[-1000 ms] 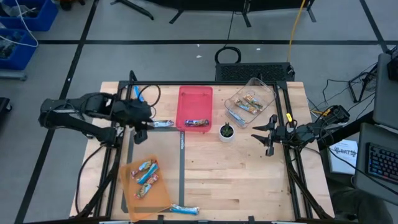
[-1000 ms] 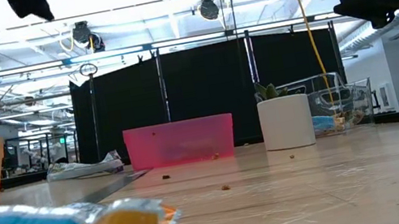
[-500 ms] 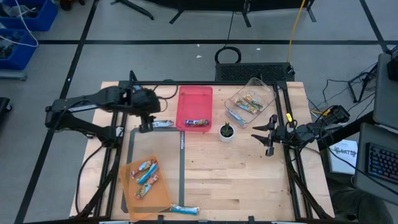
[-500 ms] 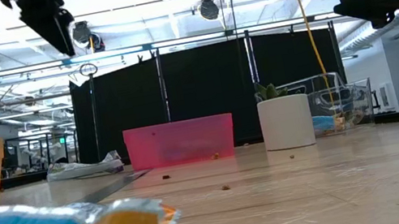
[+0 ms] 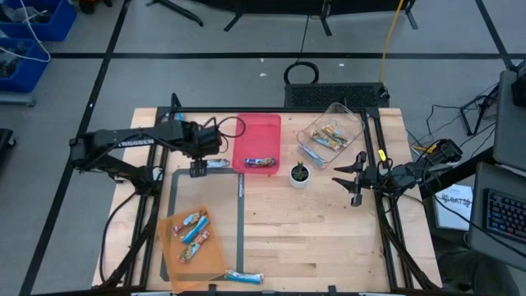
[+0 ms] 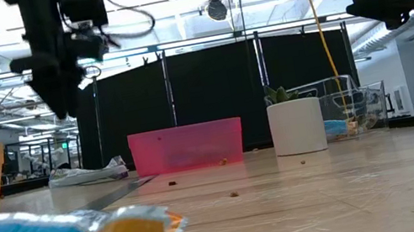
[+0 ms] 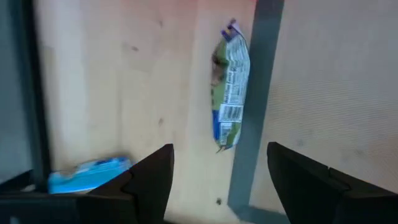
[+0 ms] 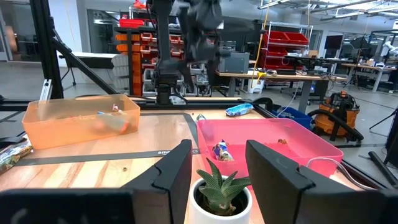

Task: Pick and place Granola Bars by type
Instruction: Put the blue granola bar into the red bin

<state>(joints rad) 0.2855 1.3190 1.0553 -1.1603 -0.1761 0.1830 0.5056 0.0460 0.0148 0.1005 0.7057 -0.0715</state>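
A granola bar (image 7: 230, 93) in a white, green and blue wrapper lies flat on the table, partly on a grey tape line, just left of the red tray (image 5: 257, 136). My left gripper (image 7: 217, 186) hangs open above the table a little short of that bar (image 5: 215, 164), pointing steeply down. It is also in the low view (image 6: 60, 103), well above the bar (image 6: 89, 173). The red tray holds one bar (image 5: 261, 162). My right gripper (image 5: 355, 177) waits open at the table's right, level, touching nothing.
An orange tray (image 5: 215, 261) at the near left holds several bars. A clear bin (image 5: 353, 119) at the far right holds more. A potted plant (image 5: 300, 173) stands between the red tray and my right gripper. One bar (image 5: 244, 277) lies at the near edge. A blue wrapped piece (image 7: 90, 173) lies by the black frame rail.
My left gripper has come down from high above the table and is now just left of the bar beside the red tray. It has tipped to point more steeply down. No bar has moved.
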